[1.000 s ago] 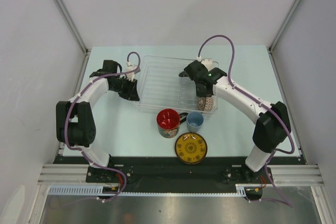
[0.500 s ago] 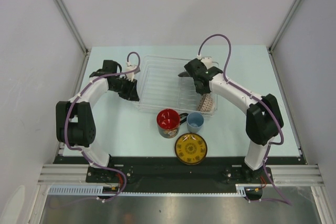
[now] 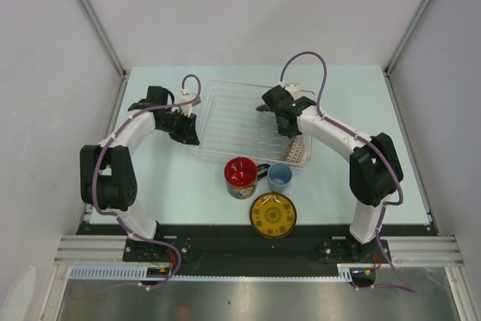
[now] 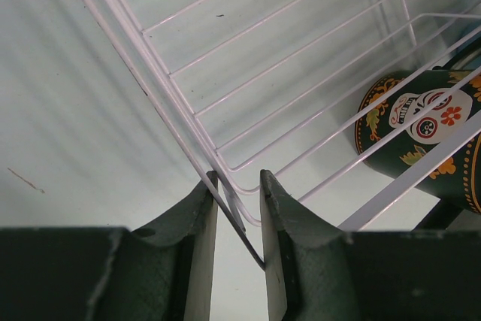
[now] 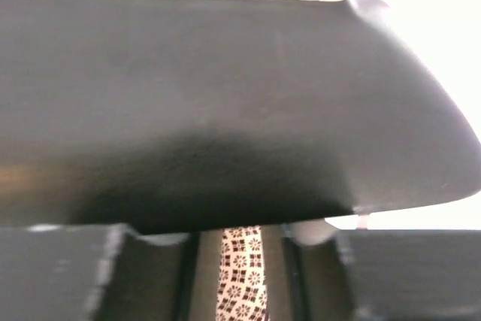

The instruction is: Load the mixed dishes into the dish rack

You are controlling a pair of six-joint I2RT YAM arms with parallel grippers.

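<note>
The clear dish rack (image 3: 229, 110) sits on the pale tabletop (image 3: 361, 103) in the middle of the top view. The left end effector (image 4: 239, 186) is at the rack's left side, its 2 fingers (image 4: 192, 253) closed on the rack's rim, which runs between them in the left wrist view. The right end effector (image 3: 293, 131) hangs over the rack's lower right corner, where the patterned bowl (image 3: 297, 151) leans on edge inside the rack. In the right wrist view the bowl's patterned wall shows beyond the 2 fingers (image 5: 150, 276) and fills the space between them, but the jaws stand slightly parted and do not pinch it. 3 dishes stand on the tabletop just below the rack. The red mug (image 3: 240, 173) is near the rack's lower edge with its black handle to the right. The small light-blue cup (image 3: 279, 174) is just right of the mug, and the yellow saucer (image 3: 273, 212) lies below those 2, nearest the bottom of the frame. Through the rack's wires, the left wrist view shows the mug's dark, skull-patterned side at the right edge.
</note>
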